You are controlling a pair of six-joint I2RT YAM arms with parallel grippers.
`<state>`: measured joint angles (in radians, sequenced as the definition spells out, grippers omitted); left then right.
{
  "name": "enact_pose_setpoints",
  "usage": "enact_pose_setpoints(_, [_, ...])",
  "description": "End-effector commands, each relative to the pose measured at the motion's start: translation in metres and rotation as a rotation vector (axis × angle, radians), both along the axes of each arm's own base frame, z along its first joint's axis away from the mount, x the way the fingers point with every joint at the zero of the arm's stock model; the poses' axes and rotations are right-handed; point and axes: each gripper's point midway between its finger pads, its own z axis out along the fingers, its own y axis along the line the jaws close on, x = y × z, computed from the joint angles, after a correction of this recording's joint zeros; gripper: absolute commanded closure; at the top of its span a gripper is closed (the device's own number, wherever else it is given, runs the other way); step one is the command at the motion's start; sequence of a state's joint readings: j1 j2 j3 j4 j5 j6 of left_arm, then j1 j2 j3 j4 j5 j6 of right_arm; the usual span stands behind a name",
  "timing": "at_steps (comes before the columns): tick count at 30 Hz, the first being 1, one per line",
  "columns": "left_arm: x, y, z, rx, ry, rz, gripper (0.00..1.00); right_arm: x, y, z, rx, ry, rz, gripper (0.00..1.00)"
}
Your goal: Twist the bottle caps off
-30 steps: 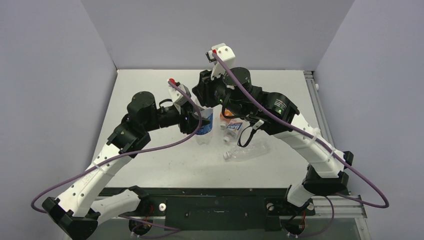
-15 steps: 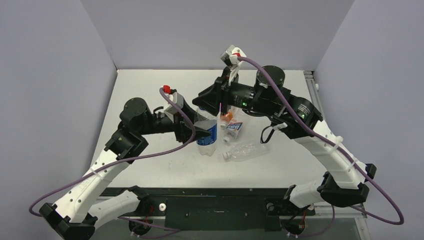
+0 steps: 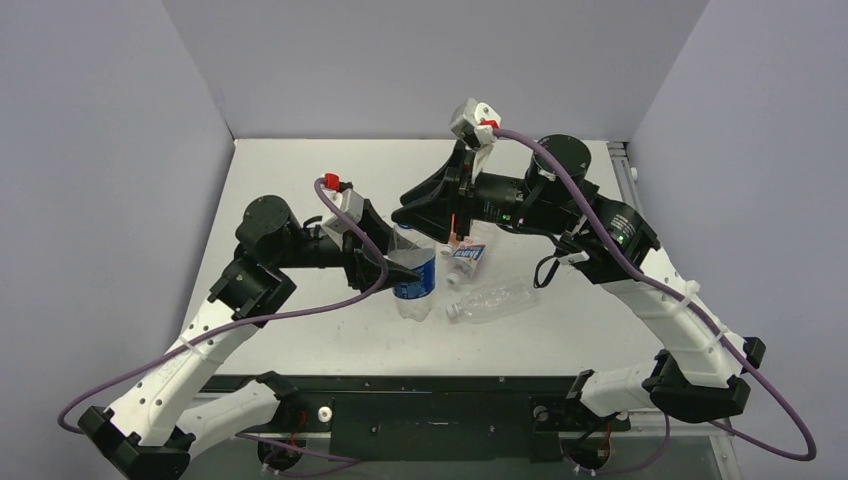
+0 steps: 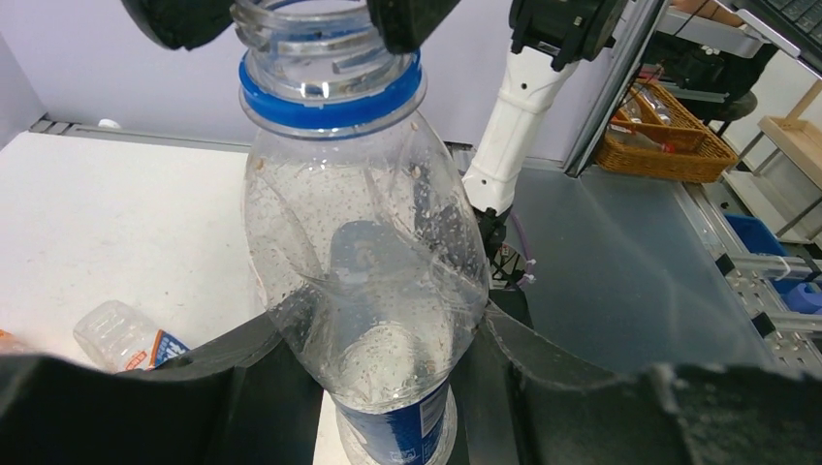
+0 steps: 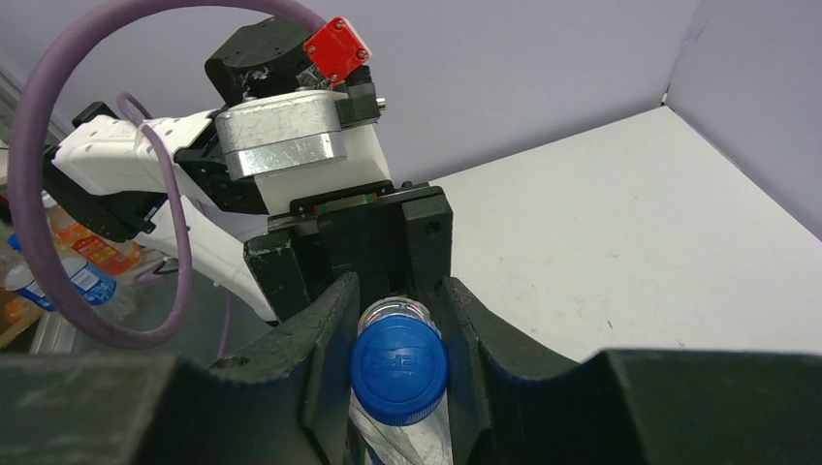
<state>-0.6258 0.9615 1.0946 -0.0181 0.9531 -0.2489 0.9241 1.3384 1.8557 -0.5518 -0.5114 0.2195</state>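
Observation:
My left gripper (image 3: 392, 268) is shut on the body of the upright Pepsi bottle (image 3: 415, 287), its black fingers (image 4: 242, 387) pressing both sides. In the left wrist view the bottle (image 4: 363, 242) has a bare threaded neck with a blue ring. My right gripper (image 3: 418, 220) is just above the neck, shut on the blue cap (image 5: 399, 366). The open bottle mouth (image 5: 393, 312) shows behind the cap, so the cap is off the neck. The short blue-white labelled bottle (image 3: 465, 262) and the plain unlabelled bottle (image 3: 497, 299) lie on the table. The orange bottle (image 3: 455, 241) is mostly hidden.
The lying bottles sit just right of the Pepsi bottle, under the right arm. The short bottle also shows in the left wrist view (image 4: 121, 337). Grey walls close the table at the back and on both sides. A black rail (image 3: 430, 400) runs along the near edge.
The left gripper has drawn the Pepsi bottle toward the near edge. The right wrist has swung right and stayed over the neck with the blue cap.

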Motion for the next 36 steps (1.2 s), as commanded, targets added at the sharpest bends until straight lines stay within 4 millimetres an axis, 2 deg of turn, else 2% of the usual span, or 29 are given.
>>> enact_pose_setpoints(1, [0.004, 0.002, 0.001, 0.013, -0.085, 0.019, 1.0, 0.024, -0.027, 0.023, 0.051, -0.041, -0.168, 1.0])
enact_pose_setpoints(4, [0.01, 0.005, -0.014, 0.062, -0.115, 0.055, 1.0, 0.068, -0.06, 0.034, 0.127, 0.0, -0.359, 1.0])
enact_pose_setpoints(5, [0.012, 0.006, -0.024, 0.083, -0.118, 0.067, 1.0, 0.075, -0.066, 0.035, 0.158, 0.042, -0.386, 1.0])
enact_pose_setpoints(6, [0.016, 0.009, -0.026, 0.09, -0.14, 0.101, 1.0, 0.091, -0.079, 0.032, 0.179, 0.055, -0.44, 1.0])
enact_pose_setpoints(7, [0.021, 0.01, -0.036, 0.111, -0.159, 0.121, 1.0, 0.098, -0.085, 0.03, 0.196, 0.088, -0.468, 1.0])
enact_pose_setpoints(8, [0.026, 0.013, -0.038, 0.116, -0.173, 0.161, 1.0, 0.115, -0.098, 0.02, 0.192, 0.107, -0.538, 1.0])
enact_pose_setpoints(9, [0.03, 0.014, -0.047, 0.132, -0.175, 0.182, 1.0, 0.123, -0.104, 0.014, 0.19, 0.128, -0.584, 1.0])
enact_pose_setpoints(10, [0.036, 0.016, -0.05, 0.139, -0.178, 0.22, 1.0, 0.143, -0.118, -0.005, 0.157, 0.159, -0.69, 1.0])
enact_pose_setpoints(11, [0.039, 0.017, -0.057, 0.149, -0.174, 0.233, 1.0, 0.152, -0.126, -0.015, 0.136, 0.173, -0.742, 1.0])
enact_pose_setpoints(12, [0.042, 0.018, -0.059, 0.153, -0.173, 0.252, 1.0, 0.171, -0.14, -0.042, 0.085, 0.211, -0.849, 1.0])
enact_pose_setpoints(13, [0.043, 0.018, -0.066, 0.162, -0.165, 0.257, 1.0, 0.18, -0.148, -0.057, 0.055, 0.229, -0.902, 1.0])
enact_pose_setpoints(14, [0.044, 0.019, -0.068, 0.165, -0.164, 0.265, 1.0, 0.197, -0.163, -0.088, -0.007, 0.262, -1.008, 1.0])
enact_pose_setpoints(15, [0.045, 0.019, -0.073, 0.171, -0.159, 0.267, 1.0, 0.208, -0.171, -0.108, -0.046, 0.289, -1.064, 1.0])
enact_pose_setpoints(16, [0.045, 0.019, -0.074, 0.172, -0.159, 0.271, 1.0, 0.218, -0.188, -0.137, -0.087, 0.325, -1.157, 1.0])
enact_pose_setpoints(18, [0.046, 0.02, -0.074, 0.166, -0.166, 0.276, 1.0, 0.233, -0.212, -0.185, -0.151, 0.393, -1.286, 1.0])
enact_pose_setpoints(19, [0.046, 0.02, -0.074, 0.163, -0.169, 0.277, 1.0, 0.242, -0.227, -0.203, -0.175, 0.407, -1.364, 1.0])
enact_pose_setpoints(20, [0.045, 0.02, -0.073, 0.159, -0.173, 0.277, 1.0, 0.242, -0.235, -0.231, -0.215, 0.445, -1.399, 1.0])
enact_pose_setpoints(21, [0.045, 0.02, -0.072, 0.155, -0.175, 0.277, 1.0, 0.249, -0.247, -0.249, -0.24, 0.463, -1.451, 1.0])
enact_pose_setpoints(23, [0.043, 0.021, -0.069, 0.15, -0.177, 0.274, 1.0, 0.25, -0.264, -0.293, -0.32, 0.52, -1.513, 1.0])
enact_pose_setpoints(27, [0.041, 0.022, -0.066, 0.143, -0.18, 0.275, 1.0, 0.254, -0.283, -0.347, -0.37, 0.611, -1.565, 1.0])
enact_pose_setpoints(31, [0.041, 0.024, -0.064, 0.141, -0.187, 0.288, 1.0, 0.254, -0.292, -0.381, -0.402, 0.67, -1.59, 1.0])
enact_pose_setpoints(33, [0.041, 0.025, -0.063, 0.14, -0.193, 0.292, 1.0, 0.252, -0.293, -0.394, -0.419, 0.692, -1.591, 0.93])
enact_pose_setpoints(34, [0.041, 0.025, -0.063, 0.142, -0.195, 0.293, 1.0, 0.252, -0.293, -0.398, -0.42, 0.703, -1.591, 0.86])
enact_pose_setpoints(36, [0.041, 0.026, -0.063, 0.141, -0.197, 0.295, 1.0, 0.25, -0.294, -0.409, -0.428, 0.731, -1.59, 0.8])
